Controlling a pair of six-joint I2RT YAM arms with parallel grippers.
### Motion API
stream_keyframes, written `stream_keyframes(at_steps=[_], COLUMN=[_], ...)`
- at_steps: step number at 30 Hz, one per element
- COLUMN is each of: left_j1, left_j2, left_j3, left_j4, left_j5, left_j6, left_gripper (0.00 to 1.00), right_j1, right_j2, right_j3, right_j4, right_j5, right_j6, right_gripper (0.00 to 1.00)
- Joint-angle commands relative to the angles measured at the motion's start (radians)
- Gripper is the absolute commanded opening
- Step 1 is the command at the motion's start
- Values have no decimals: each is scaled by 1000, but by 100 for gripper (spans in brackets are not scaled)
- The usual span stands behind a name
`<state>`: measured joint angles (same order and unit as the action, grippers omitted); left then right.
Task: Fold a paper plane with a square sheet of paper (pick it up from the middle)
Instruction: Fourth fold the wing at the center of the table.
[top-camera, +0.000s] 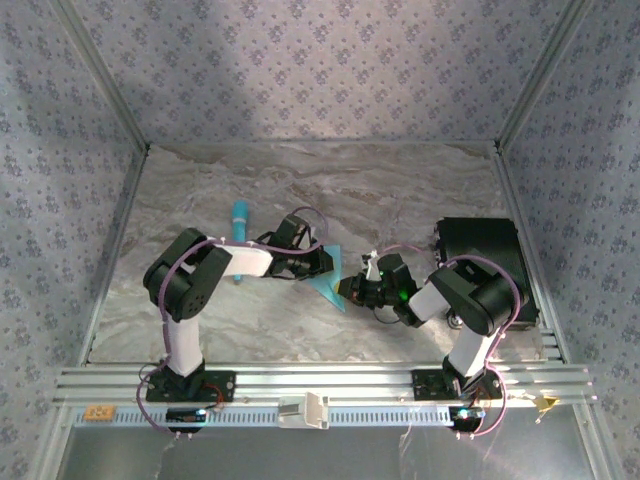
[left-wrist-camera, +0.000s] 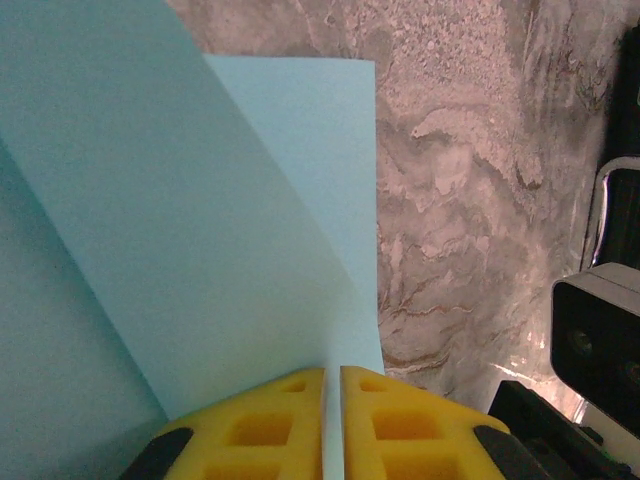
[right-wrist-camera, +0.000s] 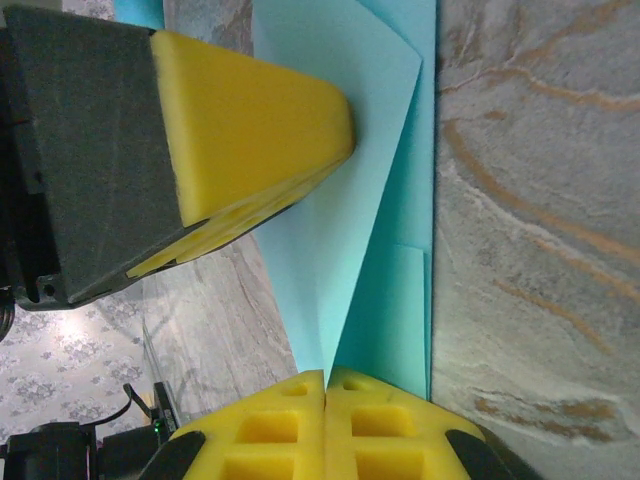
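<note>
The paper (top-camera: 330, 285) lies on the table (top-camera: 400, 190), near its middle, between the two arms. The left gripper (left-wrist-camera: 332, 390) is pressed shut on one edge of the sheet, and the right gripper (right-wrist-camera: 327, 392) is pinched on another edge.

The task is judged to be part-way done. At least one fold has been made, since overlapping layers and a slanted crease are seen. No narrow dart with wings is formed yet, so further folds are left.

From above, the paper is seen as a small cyan triangle, with a pen (top-camera: 240, 232) lying towards the table's left edge. The layering is made out in the wrist views. In the right one, the left gripper is seen clamped on the sheet from the side.
</note>
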<state>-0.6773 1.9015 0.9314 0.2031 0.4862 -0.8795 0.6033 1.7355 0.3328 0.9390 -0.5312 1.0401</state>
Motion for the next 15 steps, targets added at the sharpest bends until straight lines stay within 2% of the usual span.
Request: stream_keyframes(at_steps=[1,10,15], left_j1=[-7,-7,-5], left_j2=[36,45,50], left_j3=[17,21,22], left_j4=[-64,-70,-63], left_j5=[-8,-2,4], left_j6=[31,32,31], left_gripper=[12,12,12], right_j1=[-19,6,20], right_j2=[-17,-152,-164], right_j3=[-6,27,57], right_j4=[-133,-362,-434], right_j5=[50,69,49], right_j6=[-1,-89,-122], right_gripper=[4,25,28])
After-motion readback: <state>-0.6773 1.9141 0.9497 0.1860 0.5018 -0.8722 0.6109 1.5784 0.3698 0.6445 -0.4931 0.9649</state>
